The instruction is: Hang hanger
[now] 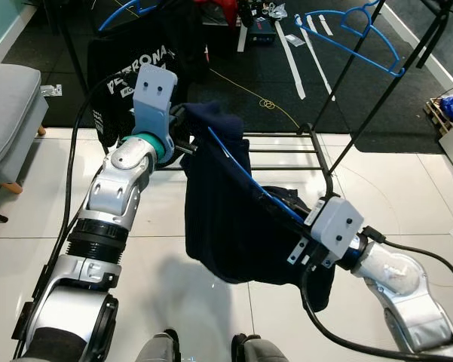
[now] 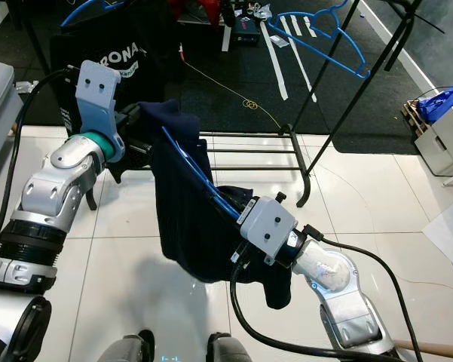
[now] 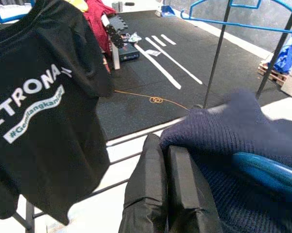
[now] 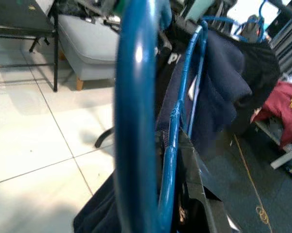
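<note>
Holding blue hanger (image 1: 245, 175) with navy sweater (image 1: 226, 226) below clothes rack (image 1: 377, 98): left gripper (image 3: 170, 160) closed on sweater, right gripper (image 4: 184, 194) clamping hanger. Next, probably: lifting hook to rail.

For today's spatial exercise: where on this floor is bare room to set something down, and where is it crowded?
Bare: white tiles left of the left arm. Crowded: dark mat under the rack, and the navy garment spread between the left gripper and right gripper.

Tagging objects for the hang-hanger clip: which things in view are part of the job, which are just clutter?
Job:
- blue hanger
- navy garment on it
- left claw, gripping the garment's top
- right claw at the hanger's lower end
- black rack

Clutter:
- black printed T-shirt
- empty blue hanger
- grey seat
- orange cord
</note>
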